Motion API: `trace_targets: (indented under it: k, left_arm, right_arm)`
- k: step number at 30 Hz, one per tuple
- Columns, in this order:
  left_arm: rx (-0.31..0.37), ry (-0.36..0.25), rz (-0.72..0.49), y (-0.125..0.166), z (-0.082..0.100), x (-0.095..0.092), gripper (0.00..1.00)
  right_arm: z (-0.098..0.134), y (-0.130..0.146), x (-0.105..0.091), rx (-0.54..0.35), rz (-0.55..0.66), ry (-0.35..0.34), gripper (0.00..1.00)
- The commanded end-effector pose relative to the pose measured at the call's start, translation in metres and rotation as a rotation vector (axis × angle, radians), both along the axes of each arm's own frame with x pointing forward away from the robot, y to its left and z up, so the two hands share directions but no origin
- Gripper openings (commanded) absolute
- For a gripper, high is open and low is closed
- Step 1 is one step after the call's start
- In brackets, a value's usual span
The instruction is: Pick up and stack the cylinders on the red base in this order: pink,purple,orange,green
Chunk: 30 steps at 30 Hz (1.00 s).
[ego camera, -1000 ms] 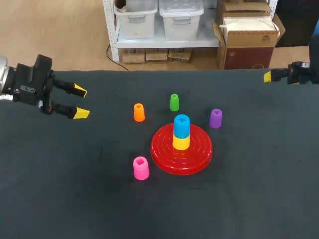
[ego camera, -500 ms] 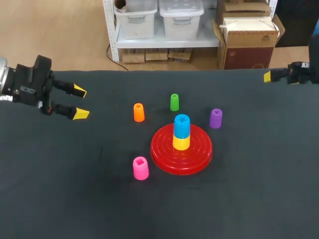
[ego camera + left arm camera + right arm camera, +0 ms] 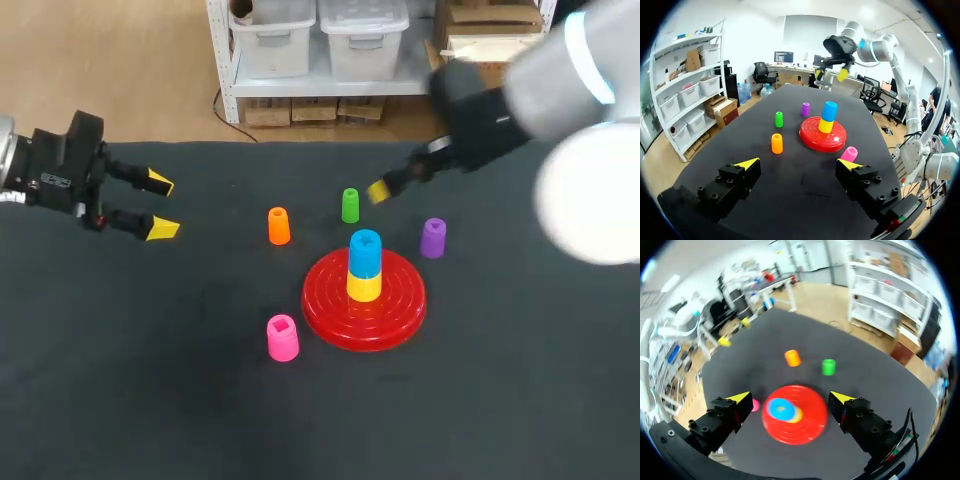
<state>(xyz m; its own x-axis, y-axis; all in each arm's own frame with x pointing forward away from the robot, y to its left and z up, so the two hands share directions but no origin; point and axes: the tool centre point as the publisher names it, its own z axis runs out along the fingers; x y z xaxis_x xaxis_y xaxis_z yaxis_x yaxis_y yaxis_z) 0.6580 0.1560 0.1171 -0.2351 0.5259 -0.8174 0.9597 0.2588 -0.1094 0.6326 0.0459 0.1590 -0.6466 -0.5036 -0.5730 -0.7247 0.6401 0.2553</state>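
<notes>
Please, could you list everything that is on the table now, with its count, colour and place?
round plastic base: 1, red, mid-table
yellow cylinder: 1, on base
blue cylinder: 1, atop yellow cylinder
pink cylinder: 1, on table, near base, left side
orange cylinder: 1, behind base, left
green cylinder: 1, behind base
purple cylinder: 1, behind base, right
left gripper: open, empty, table's left
right gripper: open, empty, raised beside green cylinder

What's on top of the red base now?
A yellow cylinder stands on the red base, with a blue cylinder stacked on it. The base's centre beneath them is covered and cannot be seen.
</notes>
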Motion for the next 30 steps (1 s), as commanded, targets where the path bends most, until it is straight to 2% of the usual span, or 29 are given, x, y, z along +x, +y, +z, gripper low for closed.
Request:
trace_targets:
  k: [1,3,8,10,13,15,17,23,30]
  left_arm:
    - [-0.002,-0.004,0.001,0.000,-0.001,-0.001,1.00]
    - [-0.002,-0.004,0.001,0.000,-0.001,-0.001,1.00]
    - [-0.002,-0.004,0.001,0.000,-0.001,-0.001,1.00]
    - [-0.002,-0.004,0.001,0.000,-0.001,-0.001,1.00]
    - [-0.002,-0.004,0.001,0.000,-0.001,-0.001,1.00]
    - [-0.002,-0.004,0.001,0.000,-0.001,-0.001,1.00]
    - [-0.002,-0.004,0.001,0.000,-0.001,-0.001,1.00]
    - [-0.002,-0.004,0.001,0.000,-0.001,-0.001,1.00]
    - [-0.002,-0.004,0.001,0.000,-0.001,-0.001,1.00]
  right_arm:
    - [-0.018,0.069,-0.039,-0.242,0.474,0.041,1.00]
    - [-0.029,0.081,-0.050,-0.309,0.551,0.057,1.00]
    - [-0.051,0.100,-0.068,-0.471,0.701,0.020,1.00]
    - [-0.057,0.104,-0.072,-0.528,0.742,-0.007,1.00]
    - [-0.067,0.107,-0.077,-0.586,0.783,0.025,1.00]
    - [-0.074,0.106,-0.079,-0.644,0.814,0.011,1.00]
    - [-0.080,0.104,-0.080,-0.670,0.837,0.051,1.00]
    - [-0.097,0.103,-0.084,-0.729,0.887,0.087,1.00]
    - [-0.115,0.107,-0.090,-0.755,0.906,0.075,1.00]
